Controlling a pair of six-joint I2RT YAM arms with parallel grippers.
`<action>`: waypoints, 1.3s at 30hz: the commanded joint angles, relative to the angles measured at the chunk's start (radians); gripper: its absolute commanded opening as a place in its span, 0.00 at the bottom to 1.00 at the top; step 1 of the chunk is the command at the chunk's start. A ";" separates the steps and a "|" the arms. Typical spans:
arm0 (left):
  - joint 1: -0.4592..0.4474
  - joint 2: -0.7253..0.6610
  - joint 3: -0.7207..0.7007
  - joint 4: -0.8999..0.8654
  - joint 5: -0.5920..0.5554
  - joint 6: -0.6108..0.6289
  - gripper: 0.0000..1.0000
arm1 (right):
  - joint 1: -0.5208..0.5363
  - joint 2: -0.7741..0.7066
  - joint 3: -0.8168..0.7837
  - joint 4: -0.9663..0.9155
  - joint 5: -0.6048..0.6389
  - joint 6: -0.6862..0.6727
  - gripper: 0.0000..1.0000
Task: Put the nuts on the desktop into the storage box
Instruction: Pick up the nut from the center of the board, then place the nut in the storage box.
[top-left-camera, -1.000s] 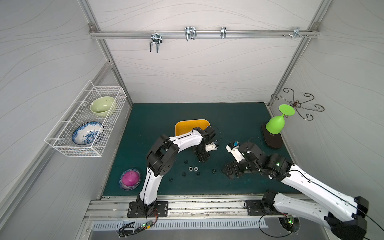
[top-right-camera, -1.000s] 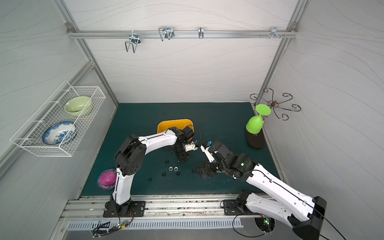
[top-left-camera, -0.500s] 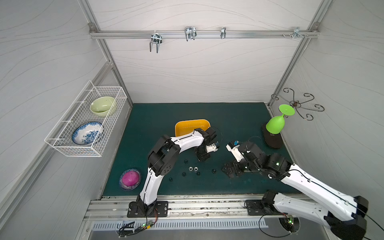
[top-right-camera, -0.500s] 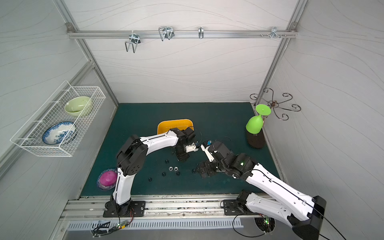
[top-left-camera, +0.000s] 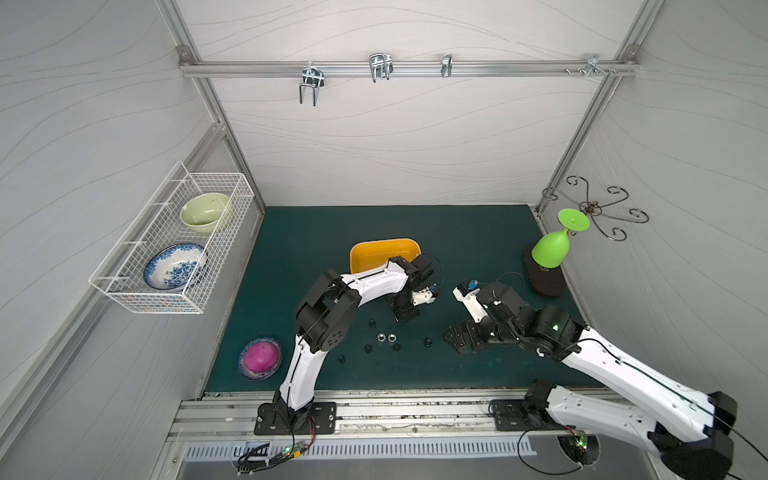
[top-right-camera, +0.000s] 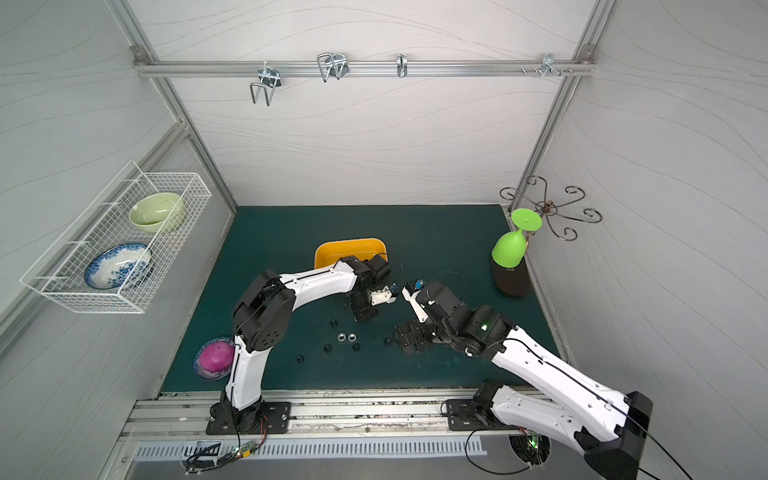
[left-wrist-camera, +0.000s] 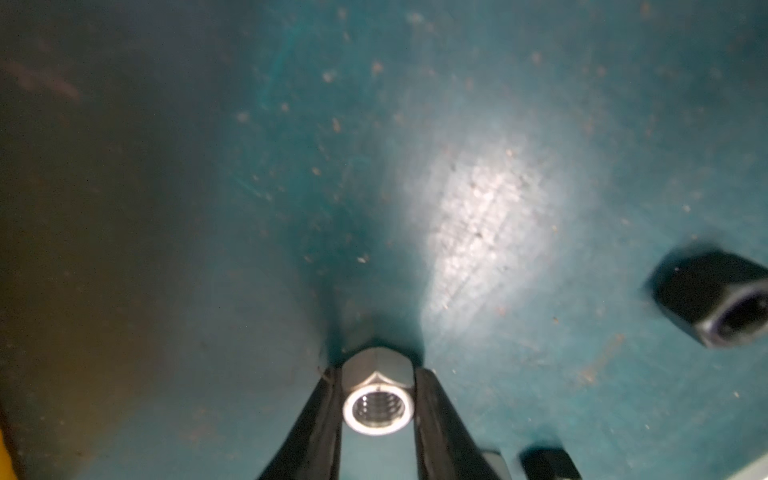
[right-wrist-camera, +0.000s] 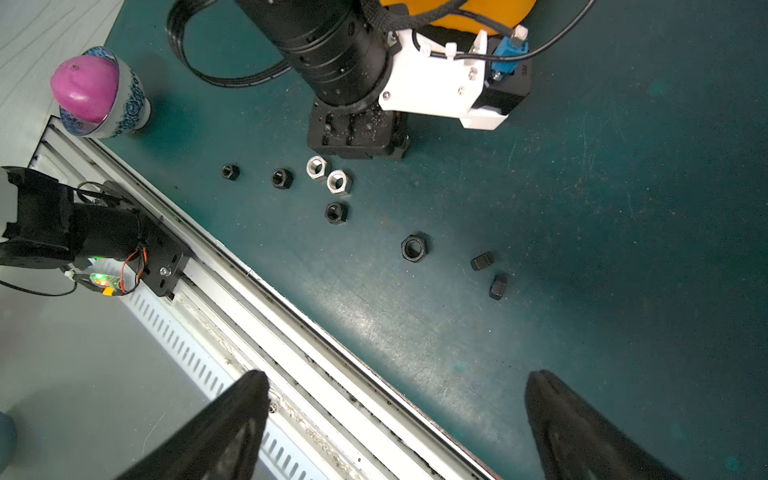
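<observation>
Left wrist view alone shows the left pincer (left-wrist-camera: 376, 374) clenched on a silver nut (left-wrist-camera: 377, 409) at the teal tabletop (left-wrist-camera: 478, 208). Both top views show the storage box (top-left-camera: 376, 254) just behind the left arm (top-left-camera: 374, 286), loose nuts (top-left-camera: 379, 337) nearer the front rail (top-left-camera: 415, 405), open tabletop beyond. Right pincer (right-wrist-camera: 397, 376) gapes wide above the tabletop, near those nuts.

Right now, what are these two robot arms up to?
The left arm has its jaws pinched on a silver nut at the green desktop. The right arm hovers nearby, jaws wide open and empty. More nuts lie loose on the desktop, and the yellow box for them sits just behind the left arm.
</observation>
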 joint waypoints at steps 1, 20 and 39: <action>-0.006 -0.065 0.064 -0.061 0.023 0.018 0.32 | 0.007 -0.001 0.035 -0.016 0.012 -0.011 0.99; 0.152 -0.148 0.299 -0.248 0.079 0.046 0.32 | 0.009 -0.014 0.111 0.072 -0.021 -0.131 0.99; 0.303 -0.094 0.453 -0.267 0.101 0.028 0.30 | 0.041 0.184 0.187 0.329 0.087 -0.190 0.99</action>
